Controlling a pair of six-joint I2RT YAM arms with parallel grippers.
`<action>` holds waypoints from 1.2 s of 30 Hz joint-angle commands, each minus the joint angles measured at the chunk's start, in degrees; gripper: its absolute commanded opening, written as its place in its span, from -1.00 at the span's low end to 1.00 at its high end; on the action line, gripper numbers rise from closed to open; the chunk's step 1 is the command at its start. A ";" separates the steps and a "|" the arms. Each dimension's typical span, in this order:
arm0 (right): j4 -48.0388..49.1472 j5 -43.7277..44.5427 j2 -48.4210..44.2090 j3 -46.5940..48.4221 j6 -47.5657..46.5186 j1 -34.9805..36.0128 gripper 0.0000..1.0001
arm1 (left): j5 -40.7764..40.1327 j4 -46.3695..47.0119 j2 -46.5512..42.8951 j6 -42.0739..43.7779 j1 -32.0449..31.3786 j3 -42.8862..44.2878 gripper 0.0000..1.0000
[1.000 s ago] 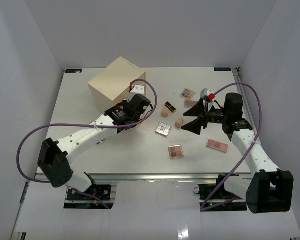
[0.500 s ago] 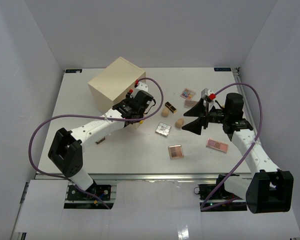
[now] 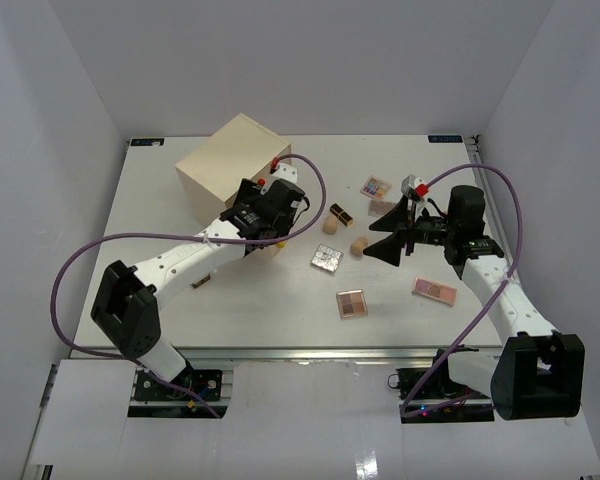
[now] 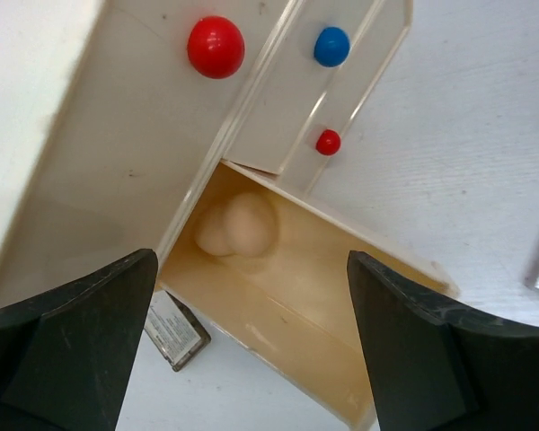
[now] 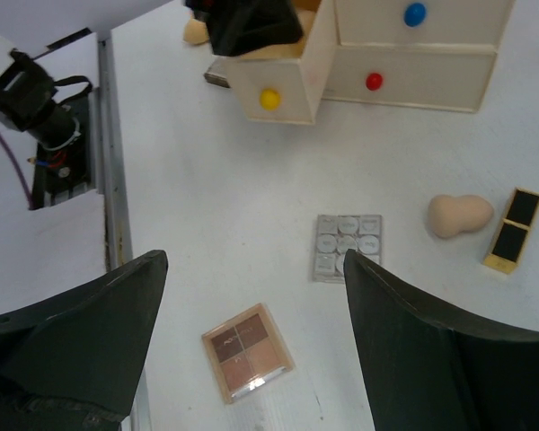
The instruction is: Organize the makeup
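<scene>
The cream drawer chest (image 3: 235,165) stands at the back left with one drawer (image 4: 341,305) pulled out. A peach sponge (image 4: 238,224) lies inside that drawer. My left gripper (image 4: 251,359) hangs open just above it, holding nothing. Out on the table lie a silver palette (image 3: 326,259), a brown palette (image 3: 351,303), a pink palette (image 3: 433,290), a black-gold lipstick (image 3: 341,214) and two peach sponges (image 3: 329,226) (image 3: 359,245). My right gripper (image 3: 373,238) hovers open and empty above the brown palette (image 5: 247,350) and silver palette (image 5: 347,246).
A multicoloured palette (image 3: 376,186) lies at the back, with another flat palette (image 3: 380,207) partly hidden behind my right gripper. A flat dark case (image 4: 175,328) sticks out from under the open drawer. The chest's other drawers, with red (image 4: 216,47) and blue (image 4: 331,46) knobs, are shut.
My left gripper has gone from shut to wide open over the pulled-out drawer, and the sponge now lies inside it. The right arm has barely moved.
</scene>
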 commanded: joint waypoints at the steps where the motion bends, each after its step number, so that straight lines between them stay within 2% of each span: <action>1: 0.35 12.82 2.54 0.01 2.44 -0.29 0.67 | 10.21 0.79 -9.10 -4.16 -0.37 2.03 0.96; 6: -2.24 30.35 7.71 2.72 10.72 1.82 0.52 | 22.56 3.97 -14.99 -7.03 -0.35 -0.57 0.96; 9: -3.46 41.14 10.55 3.83 15.90 4.58 0.50 | 29.66 6.46 -18.63 -8.36 -0.31 -3.13 0.96; 12: -4.41 51.34 14.15 4.42 19.26 8.82 0.47 | 33.32 7.44 -22.82 -9.77 -0.27 -6.03 0.96; 14: -4.92 53.31 17.83 5.46 20.22 11.14 0.46 | 33.33 7.71 -26.63 -10.74 -0.27 -8.34 0.96; 18: -6.56 56.30 23.68 8.67 22.20 11.57 0.35 | 32.85 7.63 -36.42 -12.92 -0.18 -16.83 0.96; 23: -4.87 54.92 29.69 10.51 23.77 11.57 0.23 | 32.15 7.27 -48.84 -16.76 -0.18 -25.89 0.96; 26: -4.74 52.45 33.21 11.90 23.73 11.57 -0.06 | 31.80 6.75 -55.22 -19.45 -0.18 -29.38 0.96; 28: -4.26 51.16 34.02 11.89 23.29 11.57 -0.16 | 32.07 6.38 -58.30 -20.93 -0.18 -30.28 0.96; 36: -1.61 46.54 34.46 10.75 23.11 10.91 -0.64 | 32.24 3.94 -62.95 -23.04 -0.18 -32.27 0.96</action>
